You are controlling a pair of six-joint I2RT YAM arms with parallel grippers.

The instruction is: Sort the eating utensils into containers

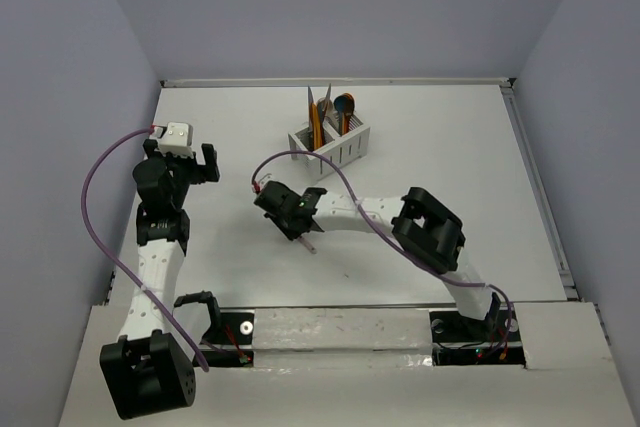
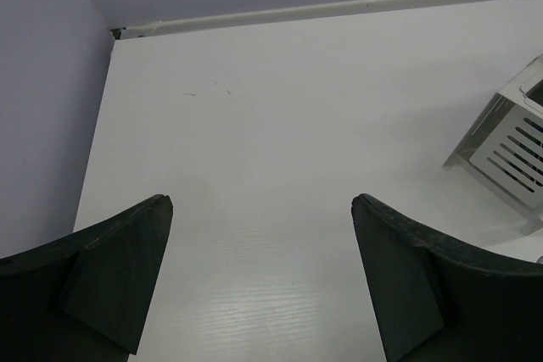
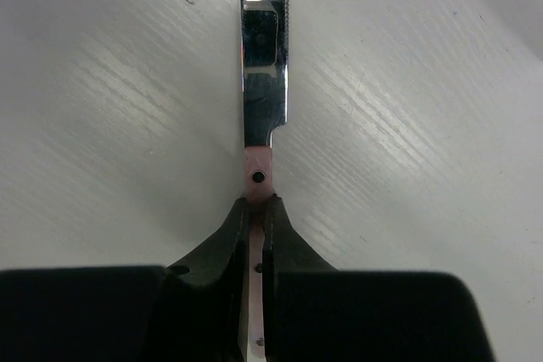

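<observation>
Knife [image 3: 263, 82] with a pale pink riveted handle and shiny serrated blade, its handle pinched tight by the right gripper [image 3: 257, 205] near mid-table [image 1: 450, 147]. Beyond it, the white slotted caddy [image 1: 335, 147] holds upright utensils [image 1: 325, 112]. The left gripper [image 2: 263, 201] gapes wide, holding nothing.

Seen close, the knife [image 3: 264, 99] has a mirror-bright metal blade whose polish throws back dark reflections, with fine serrations roughening one edge near the tip. Its pale pink handle looks like smooth plastic and is set with a small dark rivet. The right pincer [image 3: 257, 208] has matt black fingers [image 3: 216, 247], plastic by the look. The left pincer [image 2: 261, 203] shows the same dull black finish, faintly grainy along the edges. The white counter [image 3: 102, 125] carries a fine wood-grain texture and a soft satin sheen. The white slotted caddy [image 2: 509, 154] looks smooth, thin-walled and semi-gloss; whether plastic or painted metal cannot be told.
</observation>
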